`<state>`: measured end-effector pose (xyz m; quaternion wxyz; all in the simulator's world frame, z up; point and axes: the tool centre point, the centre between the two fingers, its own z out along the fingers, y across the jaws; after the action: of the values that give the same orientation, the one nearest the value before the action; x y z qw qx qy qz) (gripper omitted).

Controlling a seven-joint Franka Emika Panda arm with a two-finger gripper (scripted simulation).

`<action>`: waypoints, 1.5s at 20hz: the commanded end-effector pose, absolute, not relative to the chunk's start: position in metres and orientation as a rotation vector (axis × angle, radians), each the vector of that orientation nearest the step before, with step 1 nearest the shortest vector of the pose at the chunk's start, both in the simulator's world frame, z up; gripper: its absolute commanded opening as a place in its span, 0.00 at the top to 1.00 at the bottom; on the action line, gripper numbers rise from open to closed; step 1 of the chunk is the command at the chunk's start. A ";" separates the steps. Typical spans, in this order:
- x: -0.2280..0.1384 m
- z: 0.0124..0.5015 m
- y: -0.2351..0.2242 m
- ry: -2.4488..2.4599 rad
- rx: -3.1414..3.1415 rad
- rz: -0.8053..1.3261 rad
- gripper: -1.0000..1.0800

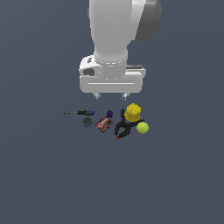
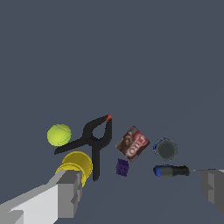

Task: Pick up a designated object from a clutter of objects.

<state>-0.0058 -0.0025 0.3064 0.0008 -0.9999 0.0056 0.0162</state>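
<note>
- The tool [image 1: 111, 95] hangs above the clutter with its jaws spread wide and nothing between them; it is high, likely so it can line up before descending.
- Beneath it on the bench [image 1: 175, 175], the black clamp [image 1: 123, 127] lies touching the yellow cylinder [image 1: 132, 112], with the ball [image 1: 142, 127] just beside them.
- The red-brown packet [image 1: 104, 124] and purple item [image 1: 109, 113] sit between that group and the squat can [image 1: 87, 122].
- The can lies toward the exterior view's left, just beside the screwdriver [image 1: 83, 112], apart from the packet.
- The wrist view shows the can's [image 2: 165, 149] dark top and blue band plainly, and both fingers [image 2: 65, 192] flanking the whole group; the exterior view shows the height.
</note>
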 end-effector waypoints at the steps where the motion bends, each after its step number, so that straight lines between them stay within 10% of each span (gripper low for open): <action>1: -0.006 0.306 -0.003 0.018 -3.140 0.051 0.04; 30: -0.012 0.222 -0.046 0.180 -3.133 0.058 0.04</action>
<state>-0.0098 -0.0387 0.2333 -0.0004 -0.9987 0.0474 0.0195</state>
